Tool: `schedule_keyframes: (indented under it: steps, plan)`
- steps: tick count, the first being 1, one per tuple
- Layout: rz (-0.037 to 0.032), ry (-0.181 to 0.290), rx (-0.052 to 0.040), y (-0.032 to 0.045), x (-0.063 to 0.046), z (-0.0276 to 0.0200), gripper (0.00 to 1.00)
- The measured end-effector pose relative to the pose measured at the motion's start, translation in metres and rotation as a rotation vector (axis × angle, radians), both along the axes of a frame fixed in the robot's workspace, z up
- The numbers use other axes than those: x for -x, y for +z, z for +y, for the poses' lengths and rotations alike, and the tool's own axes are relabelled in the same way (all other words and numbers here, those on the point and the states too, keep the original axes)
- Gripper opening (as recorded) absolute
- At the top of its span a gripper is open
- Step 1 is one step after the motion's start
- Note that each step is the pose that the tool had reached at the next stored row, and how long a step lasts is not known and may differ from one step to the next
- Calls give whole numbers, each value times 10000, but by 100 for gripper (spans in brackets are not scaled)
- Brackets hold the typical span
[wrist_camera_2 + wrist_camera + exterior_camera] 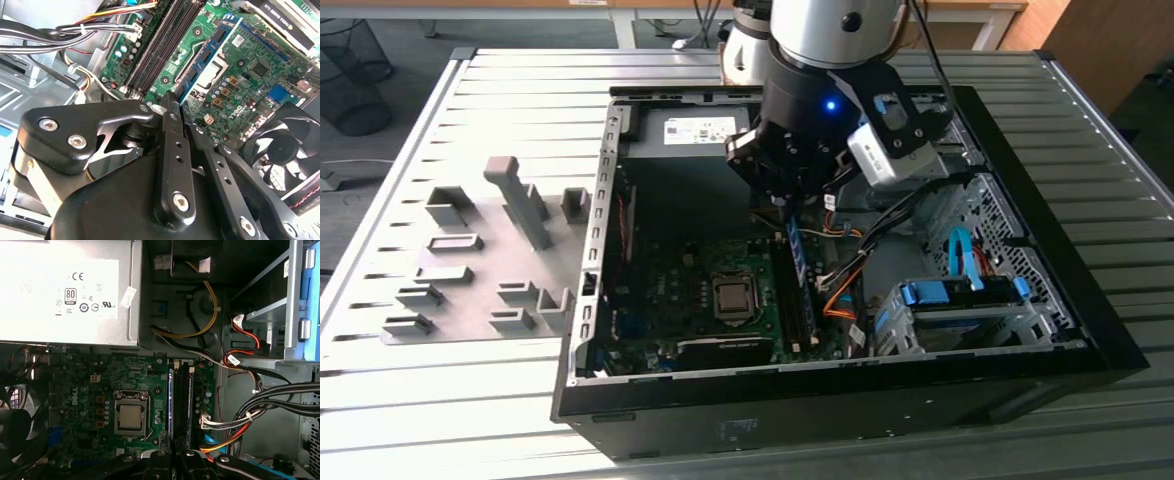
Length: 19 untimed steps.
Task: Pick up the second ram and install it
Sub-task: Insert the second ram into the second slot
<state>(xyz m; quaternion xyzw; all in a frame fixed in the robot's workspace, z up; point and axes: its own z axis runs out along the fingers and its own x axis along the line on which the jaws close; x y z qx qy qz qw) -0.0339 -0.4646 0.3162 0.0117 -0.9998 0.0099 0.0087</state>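
Black gripper (172, 107) fingers pinch one end of the ram stick (207, 55), a thin blue-green strip with dark chips, slanting over the green motherboard (240, 75) slots

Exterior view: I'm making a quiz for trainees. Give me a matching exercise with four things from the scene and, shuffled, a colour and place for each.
1. second ram
2. power supply
3. holder blocks
4. drive bracket

a. grey, on the table, at the exterior view's left
b. bright blue, at the exterior view's right
c. silver, at the case's far end
d. blue-green stick below the gripper, beside the processor socket

Pairs: 1-d, 2-c, 3-a, 4-b
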Motion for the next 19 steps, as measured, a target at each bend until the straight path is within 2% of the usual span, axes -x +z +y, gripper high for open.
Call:
schedule_keyframes:
  steps: [8, 19]
  plan:
    - [1, -11, 1, -42, 0, 0, 14]
    - [0, -11, 0, -55, 0, 0, 14]
